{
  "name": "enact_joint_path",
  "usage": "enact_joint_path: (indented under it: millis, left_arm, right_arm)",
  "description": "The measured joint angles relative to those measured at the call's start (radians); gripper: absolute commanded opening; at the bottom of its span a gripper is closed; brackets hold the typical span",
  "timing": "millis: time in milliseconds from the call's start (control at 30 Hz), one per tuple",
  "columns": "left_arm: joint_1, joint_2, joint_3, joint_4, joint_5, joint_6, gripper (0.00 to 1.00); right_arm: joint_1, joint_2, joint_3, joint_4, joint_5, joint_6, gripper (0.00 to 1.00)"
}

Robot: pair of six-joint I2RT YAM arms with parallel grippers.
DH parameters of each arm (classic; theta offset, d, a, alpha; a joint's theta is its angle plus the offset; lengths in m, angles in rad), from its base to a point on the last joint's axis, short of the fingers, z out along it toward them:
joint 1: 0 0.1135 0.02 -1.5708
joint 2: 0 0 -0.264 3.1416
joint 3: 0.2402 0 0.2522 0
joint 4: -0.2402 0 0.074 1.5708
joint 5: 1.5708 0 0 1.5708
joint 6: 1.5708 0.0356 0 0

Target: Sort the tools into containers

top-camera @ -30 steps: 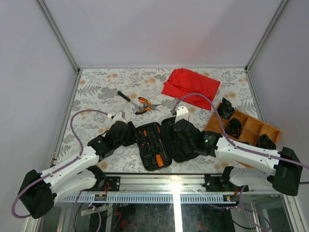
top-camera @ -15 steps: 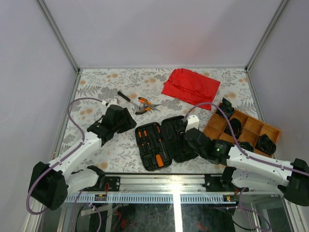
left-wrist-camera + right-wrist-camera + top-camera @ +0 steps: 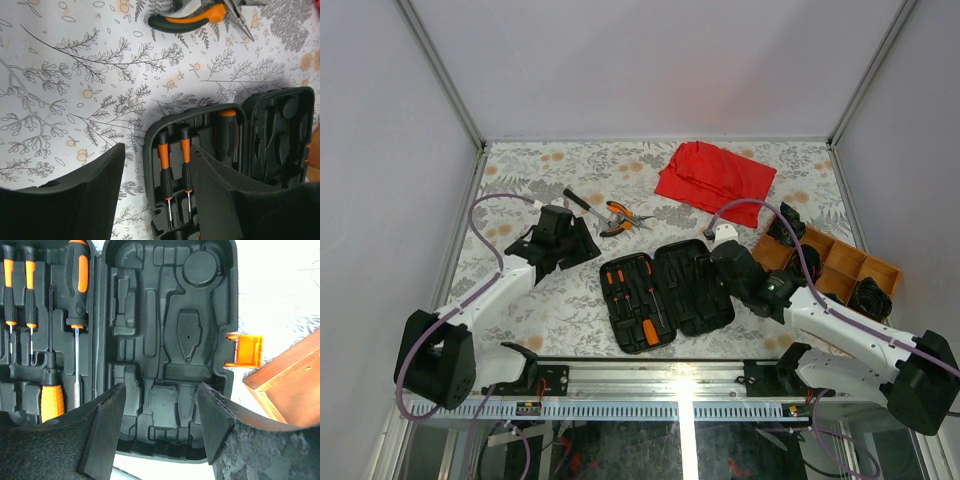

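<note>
Centrally, open black tool case (image 3: pixel 665 292) with screwdrivers (image 3: pixel 78 280) slotted; left gripper (image 3: pixel 157 155) and right gripper (image 3: pixel 161 390) flank it, jaws apart, empty; orange-handled pliers (image 3: pixel 620 216) lie beyond.

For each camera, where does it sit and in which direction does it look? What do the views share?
Top external: above and behind the robot, facing down at the table; the left arm and right arm show.
Left wrist: on the left arm, facing down past the left gripper at the screwdrivers in the tool case and the pliers.
Right wrist: on the right arm, facing down past the right gripper at the case's empty half and orange latch.
Shared: all three show the open case.
</note>
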Motion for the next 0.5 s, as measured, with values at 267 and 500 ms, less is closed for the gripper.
enact_joint_path:
  millis: [267,500]
  left_arm:
    - [0.002,0.174,0.115,-0.002,0.01,0.004,0.5]
    - [0.004,0.126,0.253,-0.067,-0.018,0.05,0.53]
  right_arm:
    - [-0.02,0.046,0.002,0.03,-0.107,-0.03,0.66]
    - [-0.026,0.167,0.11,0.052,-0.146,-0.089,0.66]
